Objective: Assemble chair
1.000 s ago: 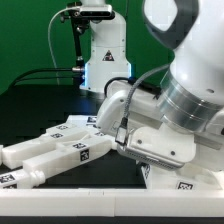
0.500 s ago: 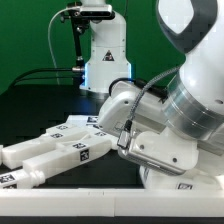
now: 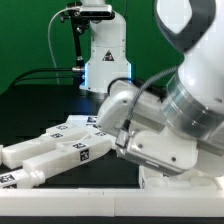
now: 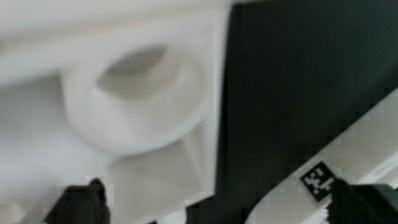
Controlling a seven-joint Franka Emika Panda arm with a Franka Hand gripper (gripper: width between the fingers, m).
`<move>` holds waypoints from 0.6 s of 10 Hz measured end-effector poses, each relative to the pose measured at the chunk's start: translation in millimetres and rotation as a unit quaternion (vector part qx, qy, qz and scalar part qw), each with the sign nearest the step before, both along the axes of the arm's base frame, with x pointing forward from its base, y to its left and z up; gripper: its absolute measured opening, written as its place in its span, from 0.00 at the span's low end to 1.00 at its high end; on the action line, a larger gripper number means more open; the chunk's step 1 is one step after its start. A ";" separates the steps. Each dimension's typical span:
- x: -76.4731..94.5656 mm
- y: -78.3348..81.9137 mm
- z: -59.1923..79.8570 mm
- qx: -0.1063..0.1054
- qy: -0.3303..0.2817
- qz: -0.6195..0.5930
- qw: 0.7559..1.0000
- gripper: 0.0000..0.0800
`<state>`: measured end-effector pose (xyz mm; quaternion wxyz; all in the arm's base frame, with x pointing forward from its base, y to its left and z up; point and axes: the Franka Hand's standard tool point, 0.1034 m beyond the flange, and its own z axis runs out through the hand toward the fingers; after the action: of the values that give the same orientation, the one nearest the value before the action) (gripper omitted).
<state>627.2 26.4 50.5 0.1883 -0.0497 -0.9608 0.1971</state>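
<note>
"Exterior view first: where do we find the chair (image 3: 65, 162)?"

"We find it in loose white parts on the black table (image 3: 30, 112). Two long bars (image 3: 35, 150) lie side by side toward the exterior view's left, slanting up toward the middle, each bearing black-and-white tags. A flat slab (image 3: 78, 127) lies just behind their far ends."

"Do we see any more of it?"

"Yes, a tagged block (image 3: 160, 181) sits low on the exterior view's right, mostly covered by the arm (image 3: 190, 95)."

"And the gripper (image 4: 228, 203)?"

"In the wrist view we see its two dark fingertips (image 4: 80, 200) standing wide apart, with nothing pinched between them. One lies in front of a close white piece (image 4: 160, 140). The other is in front of a tagged white surface, and a black gap separates it from that piece's edge."

"What can we say of that close white piece?"

"It fills much of the wrist view, blurred and very near, with a round hollow (image 4: 139, 70) in it. We cannot tell which part of the chair it is. Past its edge, a small tag (image 4: 320, 180) shows on another white surface."

"And outside the parts?"

"In the exterior view the arm's hand hangs low, just beside the bars' ends toward the middle. The fingers are hidden there, so we cannot tell whether anything touches. Behind stand a white column (image 3: 103, 55) and a green backdrop (image 3: 30, 40)."
</note>
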 end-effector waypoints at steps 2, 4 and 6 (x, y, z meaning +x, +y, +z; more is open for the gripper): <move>-14.4 -16.8 28.2 -0.014 -0.029 -0.022 0.999 0.81; -8.0 -27.4 41.7 0.005 -0.071 -0.089 0.993 0.81; -9.9 -27.3 40.8 -0.015 -0.090 -0.148 0.985 0.81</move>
<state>617.4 -0.9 91.3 0.1270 -0.2115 -0.9529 0.1766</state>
